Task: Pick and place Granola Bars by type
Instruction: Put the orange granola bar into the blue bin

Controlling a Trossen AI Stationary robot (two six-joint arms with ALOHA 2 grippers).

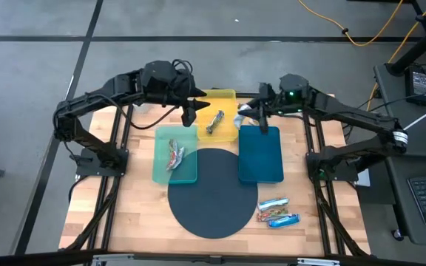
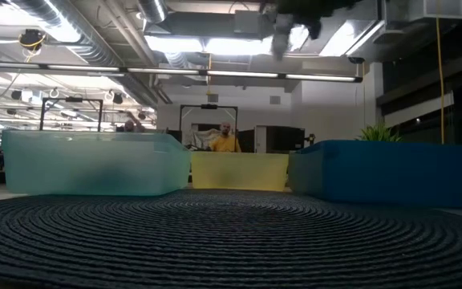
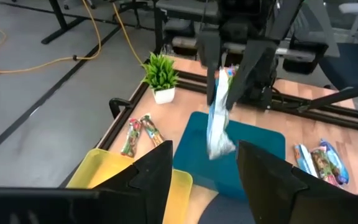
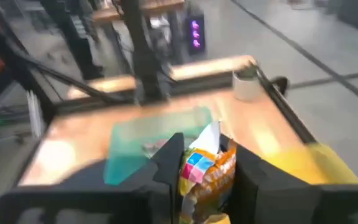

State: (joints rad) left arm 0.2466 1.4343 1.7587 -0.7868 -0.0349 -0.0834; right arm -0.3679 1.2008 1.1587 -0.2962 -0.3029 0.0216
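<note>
- The right gripper hangs in the air just above the far edge of the blue tray, its fingers clamped on a bar with a blue-white and orange wrapper.
- Seen from the left wrist, that bar dangles straight down from the right gripper's fingers, over the blue tray and not touching it.
- The left gripper hovers at the far left corner of the yellow tray; its fingers stand spread apart with nothing between them.
- One brown-green bar lies in the middle of the yellow tray.
- A red-multicoloured bar lies in the pale green tray, to the left of the blue tray.
- Two blue-white bars lie close together on the bare wooden table, just beyond the near end of the blue tray.
- Two more bars lie side by side on the table between the yellow tray and a small potted plant, beyond the far corner of the blue tray.
- A round dark mat sits between the pale green tray and the blue tray, reaching toward the near edge of the table.
- In the low view the three trays stand in a row behind the mat: the pale green tray, the yellow tray, the blue tray.
</note>
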